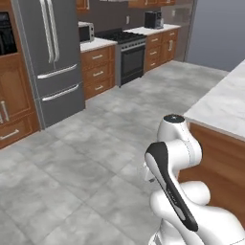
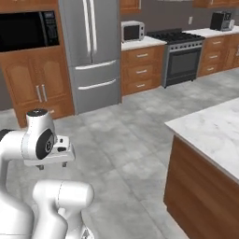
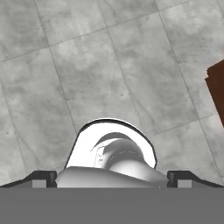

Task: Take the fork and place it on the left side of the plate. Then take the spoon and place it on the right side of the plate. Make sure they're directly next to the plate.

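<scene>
While we face the tiled floor (image 3: 109, 65), nothing is placed yet.
Our pincer (image 3: 111, 178) spreads wide, empty; fork, spoon untouched.

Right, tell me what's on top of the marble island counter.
The white marble island counter shows bare stone on the visible part; the rest runs out of frame, so no fork, spoon or plate can be confirmed.
</scene>
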